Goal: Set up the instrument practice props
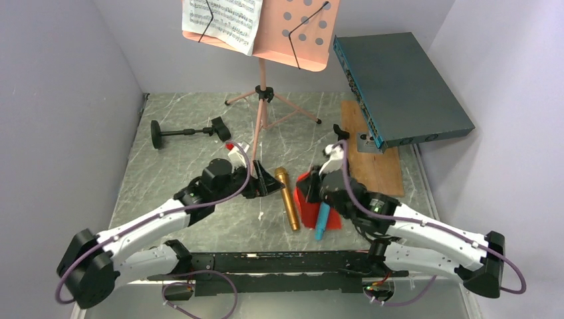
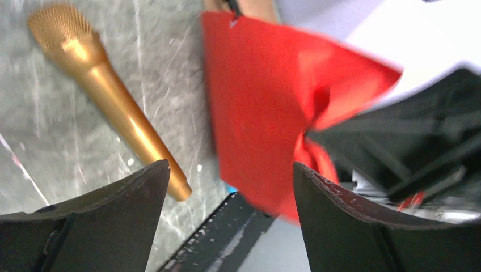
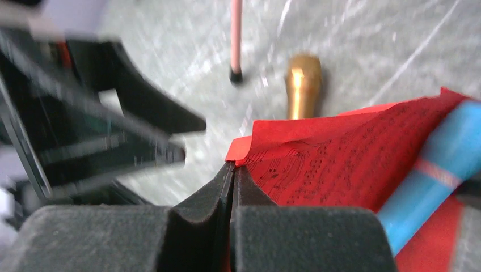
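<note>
1. The red sheet-music page [image 3: 340, 164] lies rumpled on the table [image 1: 166, 186], near the front and right of centre. The right fingers [image 3: 232, 192] are pressed shut on its corner. Both wrist views show this pinch, but only the right one shows the printed staves on the paper.
2. The blue microphone [image 3: 437, 170] lies across the red page. The top view shows only its lower part [image 1: 322, 222], and the right wrist view shows only part of the barrel.
3. The gold microphone [image 1: 287, 198] lies flat on the table just left of the red page. The left wrist view shows its mesh head [image 2: 59, 28] sharply, and the right wrist view catches only one blurred end.
4. The left fingers [image 2: 130, 204] stand wide apart and hold nothing. They are beside the gold microphone and face the red page.
5. Only the top view shows the whole back of the table. There the pink music desk [image 1: 302, 33] stands on its tripod legs, with the white sheet-music page [image 1: 223, 20] on its left half. A black round-based pole [image 1: 183, 133] lies on its side at the far left.
6. At the far right, a dark-teal box [image 1: 399, 86] overlaps a wooden board [image 1: 376, 169].
</note>
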{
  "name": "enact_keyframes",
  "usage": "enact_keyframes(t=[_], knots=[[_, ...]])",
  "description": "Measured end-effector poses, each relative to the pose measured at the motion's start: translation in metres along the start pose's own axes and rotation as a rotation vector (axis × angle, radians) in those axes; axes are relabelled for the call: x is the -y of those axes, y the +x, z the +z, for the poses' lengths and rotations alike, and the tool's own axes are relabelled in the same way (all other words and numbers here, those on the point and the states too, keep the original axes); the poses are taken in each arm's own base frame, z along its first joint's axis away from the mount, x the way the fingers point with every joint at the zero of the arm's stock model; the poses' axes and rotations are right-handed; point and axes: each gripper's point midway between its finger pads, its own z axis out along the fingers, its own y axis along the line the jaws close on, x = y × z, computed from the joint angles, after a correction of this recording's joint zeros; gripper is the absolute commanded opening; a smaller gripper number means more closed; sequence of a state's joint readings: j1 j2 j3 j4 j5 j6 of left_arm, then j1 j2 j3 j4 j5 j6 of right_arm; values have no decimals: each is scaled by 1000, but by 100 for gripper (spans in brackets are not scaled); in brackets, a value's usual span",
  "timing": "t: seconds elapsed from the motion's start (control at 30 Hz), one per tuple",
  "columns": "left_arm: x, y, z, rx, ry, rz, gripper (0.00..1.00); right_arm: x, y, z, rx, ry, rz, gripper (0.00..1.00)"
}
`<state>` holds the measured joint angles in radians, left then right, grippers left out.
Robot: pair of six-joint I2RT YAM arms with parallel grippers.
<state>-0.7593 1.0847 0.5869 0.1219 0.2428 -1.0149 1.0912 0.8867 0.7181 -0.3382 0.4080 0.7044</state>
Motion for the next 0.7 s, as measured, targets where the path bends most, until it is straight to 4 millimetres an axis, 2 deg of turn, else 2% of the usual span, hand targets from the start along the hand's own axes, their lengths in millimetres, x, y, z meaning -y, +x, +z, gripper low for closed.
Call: enact_keyframes(t=[0.07,0.13,0.23,0.3,0.37,0.57,0.7], knots=[[14,-9,-12,37,51,113,85,-8,-38,-3,82,-19,73,0],[27,-13,-24,60,107,226,86,-11,-67,-4,149,-32,138,0],[38,-14,-34,76,164,379,87,-12,-95,-2,213,-34,220,1],[38,-13,-37,77,162,464,91,-14,-103,4,223,-35,255,1],[40,-11,-36,84,153,540,91,-13,-107,10,230,-30,286,1],[56,6,-22,134,74,801,91,-5,-121,29,231,2,350,0],[44,-9,-18,180,-66,799,93,-26,-138,40,227,-56,303,0]])
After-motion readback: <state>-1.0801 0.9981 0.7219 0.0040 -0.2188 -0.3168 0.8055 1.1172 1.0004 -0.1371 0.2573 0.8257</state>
